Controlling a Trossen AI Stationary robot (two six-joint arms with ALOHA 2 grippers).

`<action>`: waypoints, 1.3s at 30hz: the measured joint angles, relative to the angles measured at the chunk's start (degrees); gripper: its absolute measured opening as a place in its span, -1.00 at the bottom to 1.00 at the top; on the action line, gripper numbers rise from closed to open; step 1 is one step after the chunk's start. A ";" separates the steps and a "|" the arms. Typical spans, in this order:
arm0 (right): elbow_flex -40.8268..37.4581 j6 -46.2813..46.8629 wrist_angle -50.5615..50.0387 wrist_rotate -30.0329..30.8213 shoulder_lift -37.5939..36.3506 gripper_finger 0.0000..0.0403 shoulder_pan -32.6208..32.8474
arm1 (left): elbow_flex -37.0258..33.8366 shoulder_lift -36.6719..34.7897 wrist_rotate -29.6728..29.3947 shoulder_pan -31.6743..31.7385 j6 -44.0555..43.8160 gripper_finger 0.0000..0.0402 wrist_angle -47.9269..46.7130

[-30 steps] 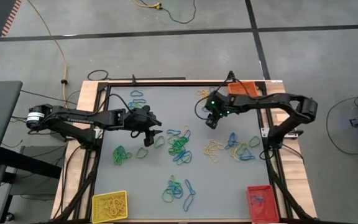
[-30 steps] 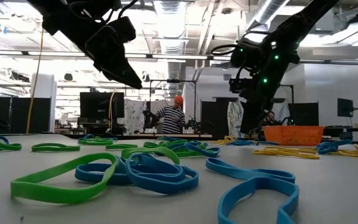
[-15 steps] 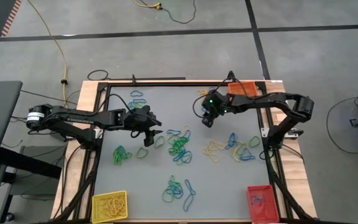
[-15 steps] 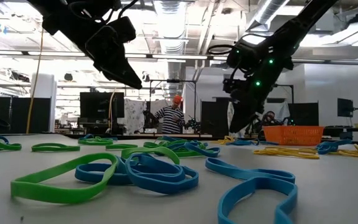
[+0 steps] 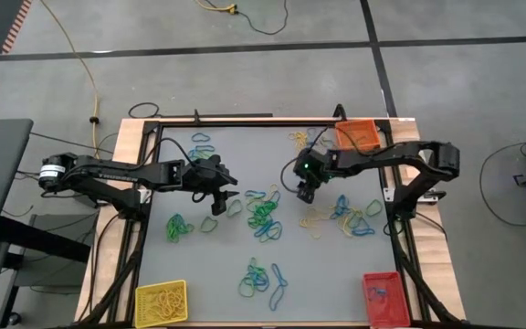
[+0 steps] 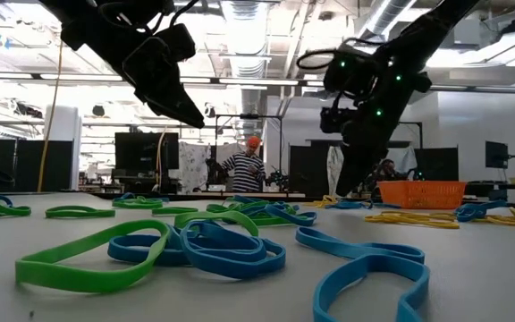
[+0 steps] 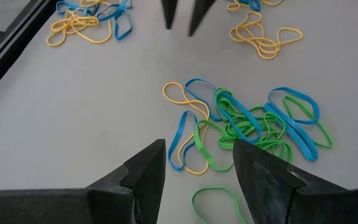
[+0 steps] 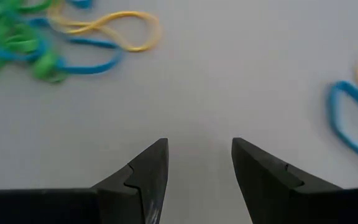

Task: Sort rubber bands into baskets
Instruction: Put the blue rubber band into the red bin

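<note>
Yellow, green and blue rubber bands (image 5: 263,216) lie loose in clusters across the grey table. A yellow basket (image 5: 161,302) stands at the near left corner, a red basket (image 5: 381,298) at the near right and an orange basket (image 5: 359,135) at the far right. My left gripper (image 5: 217,206) hangs open above the table, left of the middle cluster (image 7: 253,124), with nothing between its fingers. My right gripper (image 5: 304,192) hangs open over bare table (image 8: 197,93) right of that cluster, pointing steeply down.
More band clusters lie at the near middle (image 5: 259,278), the left (image 5: 179,227), the right (image 5: 347,216) and the far left (image 5: 200,143). A black frame (image 5: 245,122) borders the table. In the low view a person (image 6: 244,168) stands far behind the table.
My right gripper has swung away from the orange basket toward the table's left and near edge, closer to the middle cluster, staying open. My left gripper has kept still.
</note>
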 joint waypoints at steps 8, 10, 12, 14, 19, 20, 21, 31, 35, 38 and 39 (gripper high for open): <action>0.00 0.75 0.05 0.00 0.00 0.02 10.12 | 0.00 0.00 0.00 0.00 0.00 -0.11 0.00; 0.00 1.44 0.05 0.00 0.00 0.02 12.44 | 0.00 0.01 -0.02 0.00 0.00 -0.11 0.00; 0.00 1.90 0.05 0.00 0.00 0.02 14.57 | 0.00 0.00 -0.02 0.00 0.00 -0.11 0.00; 0.00 1.96 0.05 0.00 0.00 0.02 16.66 | 0.00 0.00 -0.02 0.00 0.00 -0.11 0.00; 0.00 2.05 0.02 0.04 0.00 0.02 20.65 | 0.00 0.00 -0.01 0.00 0.00 -0.11 0.00; 0.00 2.14 0.02 0.04 -0.02 0.02 21.26 | 0.00 0.00 -0.01 0.00 0.00 -0.11 0.00; 0.00 2.46 -0.02 0.06 -0.02 0.02 21.80 | 0.00 0.00 -0.01 0.00 0.00 -0.11 0.00; 0.00 6.05 -2.57 0.24 -0.02 0.02 24.67 | 0.00 0.00 -0.02 0.00 0.00 -0.11 0.00; 0.00 6.56 -4.22 0.30 -0.02 0.02 25.44 | 0.00 0.00 0.00 0.00 -0.01 -0.11 0.00; 0.00 6.56 -4.42 0.35 -0.02 0.02 25.76 | 0.00 0.00 -0.01 0.00 0.00 -0.11 0.00; 0.00 6.66 -4.40 0.36 -0.02 0.02 25.78 | 0.00 0.01 -0.01 0.00 0.00 -0.11 0.00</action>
